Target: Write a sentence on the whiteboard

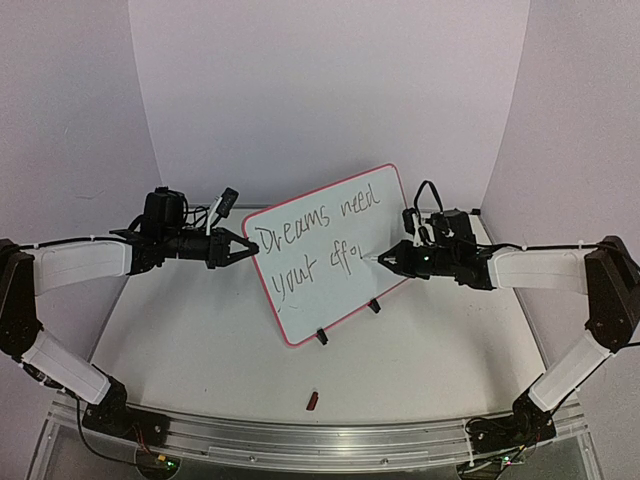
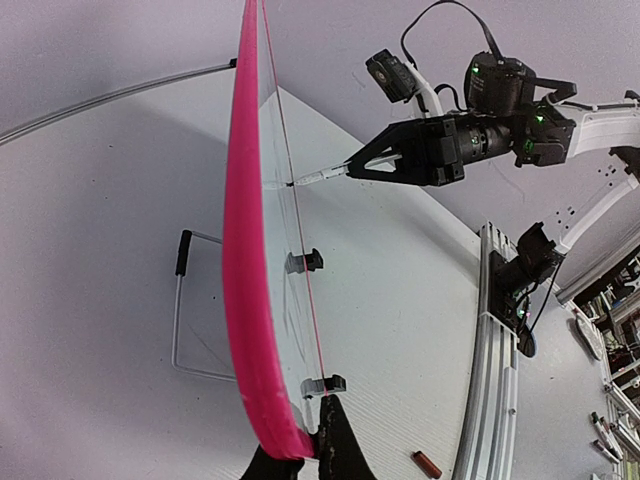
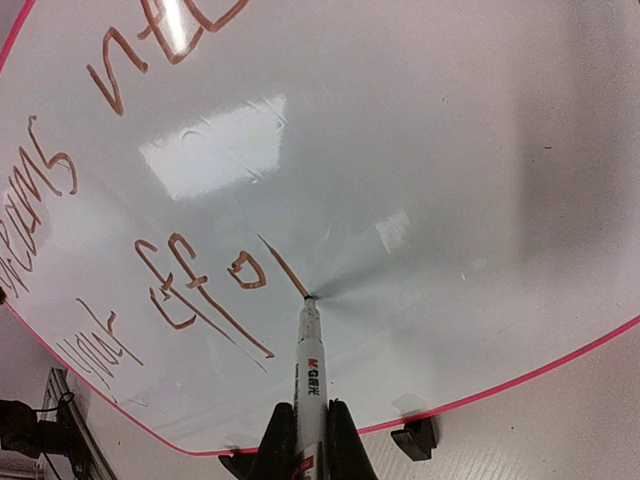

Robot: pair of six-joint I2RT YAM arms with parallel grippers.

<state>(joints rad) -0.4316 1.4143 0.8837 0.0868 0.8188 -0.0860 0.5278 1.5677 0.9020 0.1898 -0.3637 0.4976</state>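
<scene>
Top view: the whiteboard (image 1: 330, 300) stands upright near the middle of the bench (image 1: 200, 340), turned at a slant, resting on its two black clip feet (image 1: 322, 337). My left pincer (image 1: 248, 247) is pressed together on the board's left edge. The left wrist view shows its fingers (image 2: 335, 445) clamping the pink frame (image 2: 245, 300) from both sides. My right pincer (image 1: 392, 260) pinches a marker (image 3: 308, 370), held between both fingers. The marker's tip touches the white surface at the end of a short slanted stroke, just right of the last written letter. The writing, in reddish-brown ink, reads "Dreams need" on the upper line and "your effo" on the lower. A small red cap (image 1: 313, 401) lies on the bench in front of the board, well apart from it.
</scene>
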